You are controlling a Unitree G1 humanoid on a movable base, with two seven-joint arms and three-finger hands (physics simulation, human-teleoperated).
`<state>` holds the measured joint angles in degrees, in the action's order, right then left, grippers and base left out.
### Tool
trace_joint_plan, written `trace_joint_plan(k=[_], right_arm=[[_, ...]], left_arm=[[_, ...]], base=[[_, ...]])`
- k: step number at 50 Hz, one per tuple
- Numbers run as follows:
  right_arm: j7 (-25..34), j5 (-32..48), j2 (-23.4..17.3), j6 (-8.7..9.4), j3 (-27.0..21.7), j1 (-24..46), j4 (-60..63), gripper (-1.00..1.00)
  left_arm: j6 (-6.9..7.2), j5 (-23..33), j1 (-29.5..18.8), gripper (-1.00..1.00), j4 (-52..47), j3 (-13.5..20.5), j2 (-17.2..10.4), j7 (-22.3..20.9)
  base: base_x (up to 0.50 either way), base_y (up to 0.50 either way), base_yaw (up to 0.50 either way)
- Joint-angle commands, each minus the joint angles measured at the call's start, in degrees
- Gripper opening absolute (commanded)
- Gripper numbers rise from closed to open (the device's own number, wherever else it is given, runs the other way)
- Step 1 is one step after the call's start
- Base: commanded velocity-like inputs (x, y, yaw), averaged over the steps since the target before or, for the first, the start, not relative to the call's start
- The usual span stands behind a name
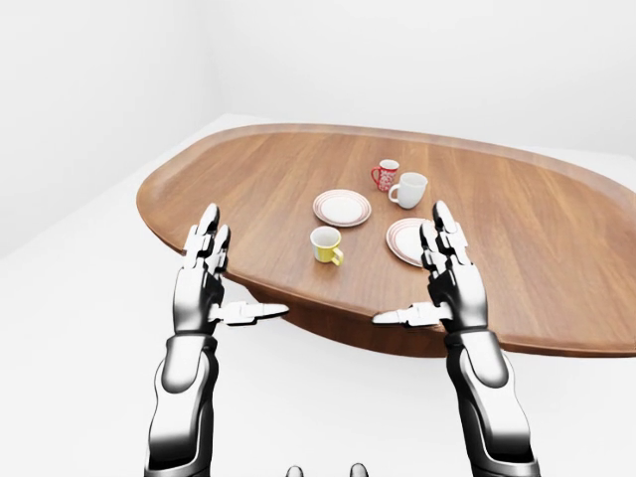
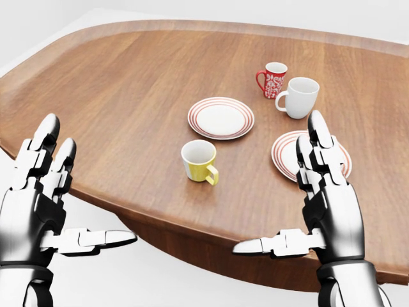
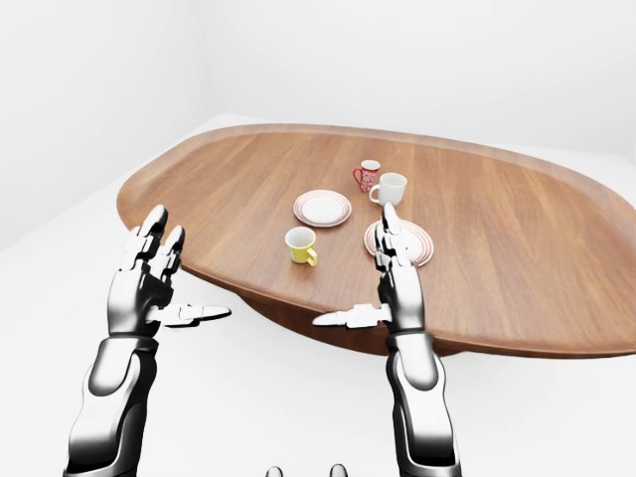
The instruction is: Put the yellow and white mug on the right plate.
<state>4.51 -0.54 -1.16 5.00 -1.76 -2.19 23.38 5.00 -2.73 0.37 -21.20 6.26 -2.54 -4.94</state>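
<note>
The yellow and white mug stands upright on the wooden table, handle towards the lower right in the head view. The right plate, white with red rings, lies to the mug's right and is empty; my right hand partly hides it. My left hand is open and empty at the lower left, over the table's edge. My right hand is open and empty at the lower right, fingers pointing up and thumb pointing left. The mug stands between and above both hands, touched by neither.
A second red-ringed plate lies above the mug. A red patterned mug and a white mug stand above the right plate. The table is a wide oval on a white floor.
</note>
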Motion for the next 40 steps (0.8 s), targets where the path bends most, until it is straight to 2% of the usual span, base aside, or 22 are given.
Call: trace_joint_plan(k=[1, 25, 36, 40], right_arm=[[0.7, -0.2, 0.1, 0.0, 0.3, -0.3, 0.5, 1.0], [0.1, 0.9, 0.2, 0.0, 0.8, -0.2, -0.2, 1.0], [0.4, 1.3, 0.2, 0.0, 1.1, -0.4, 0.0, 1.0], [2.0, -2.3, 0.7, 0.0, 0.4, -1.5, 2.1, 1.0]], left_arm=[[0.0, -0.2, -0.5, 0.87, 0.1, 0.3, -0.1, 0.0], [0.0, -0.1, -0.2, 0.88, -0.5, 0.1, 0.0, -0.2], [0.0, 0.0, -0.1, 0.88, -0.3, 0.1, 0.0, -0.2], [0.0, 0.1, -0.1, 0.88, -0.1, -0.1, 0.1, -0.2]], base=[[0.48, 0.15, 0.0], [0.47, 0.15, 0.0], [0.0, 0.0, 0.0], [0.12, 0.04, 0.0]])
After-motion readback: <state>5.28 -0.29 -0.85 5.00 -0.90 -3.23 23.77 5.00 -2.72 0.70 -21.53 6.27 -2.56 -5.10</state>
